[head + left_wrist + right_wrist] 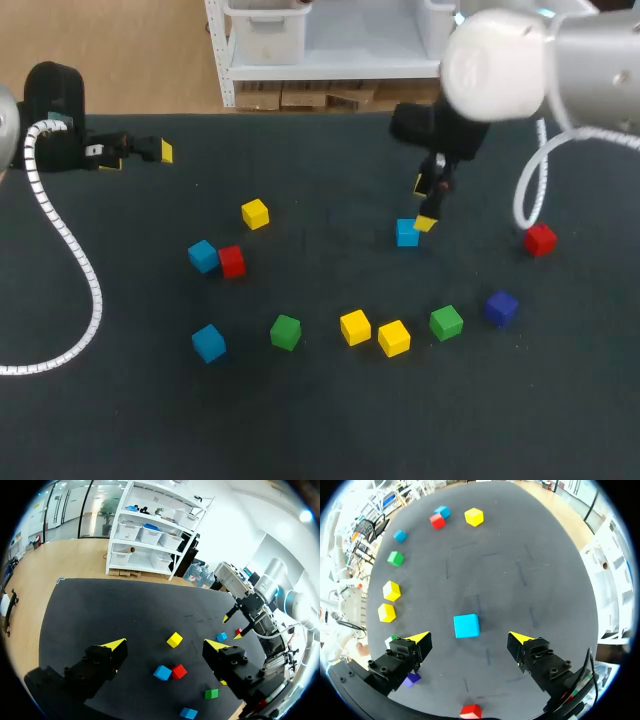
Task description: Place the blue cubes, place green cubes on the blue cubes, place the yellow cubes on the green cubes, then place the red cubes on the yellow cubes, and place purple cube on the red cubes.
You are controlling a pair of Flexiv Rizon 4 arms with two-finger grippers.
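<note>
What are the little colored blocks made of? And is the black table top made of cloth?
The blue cube ahead of the right gripper, like the others, looks like painted wood or hard plastic: crisp edges, flat even colour, hardly any shine. I cannot tell which. The table seems covered by a dark matte mat, maybe felt or rubber: no glare, faint scuff marks.

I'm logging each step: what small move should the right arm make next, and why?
Probably lower the right gripper onto the small light blue cube: its yellow-tipped fingers stand open, the cube lies just ahead between them, untouched, and blue cubes go down first.
</note>
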